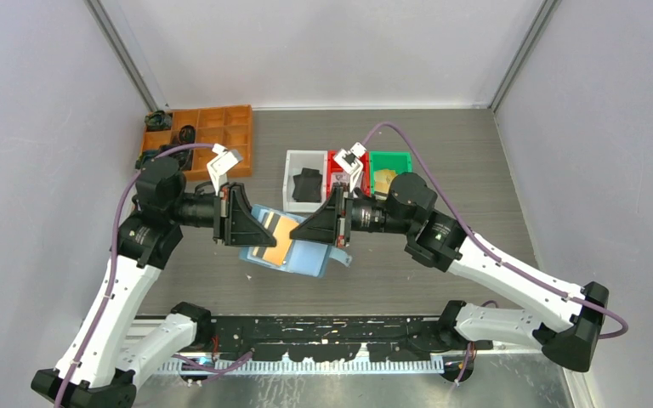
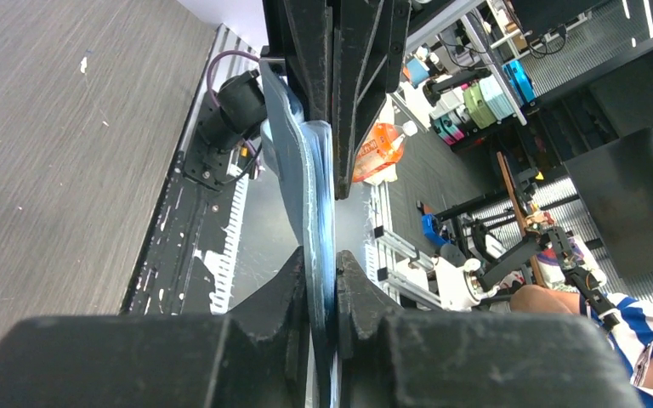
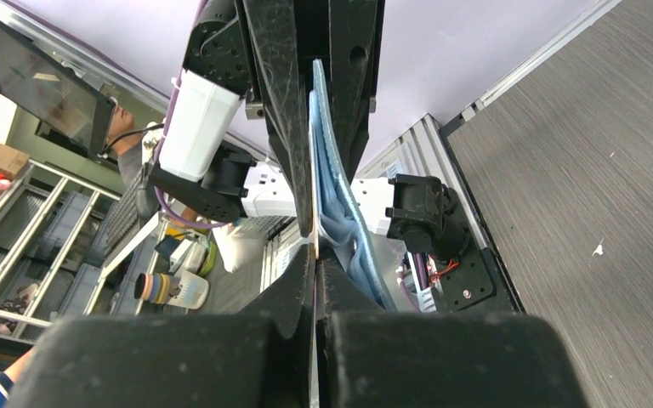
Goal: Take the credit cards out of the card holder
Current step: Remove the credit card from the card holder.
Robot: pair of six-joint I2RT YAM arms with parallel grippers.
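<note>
The card holder [image 1: 310, 257], pale blue inside, hangs open in the air between my two grippers above the table's middle. A tan credit card [image 1: 282, 236] with a dark stripe at its lower left end lies against it. My left gripper [image 1: 253, 228] is shut on the holder's left edge; in the left wrist view the jaws [image 2: 321, 265] pinch the blue holder [image 2: 315, 187] edge-on. My right gripper [image 1: 310, 228] is shut on the card; in the right wrist view the jaws [image 3: 315, 257] pinch the thin card [image 3: 314, 204], with the holder [image 3: 340, 212] just to its right.
An orange compartment tray [image 1: 236, 136] sits at the back left. A white bin [image 1: 290, 183] with a black item, a red bin [image 1: 333, 174] and a green bin [image 1: 389, 155] stand in a row behind the grippers. A black rail [image 1: 332, 331] runs along the near edge.
</note>
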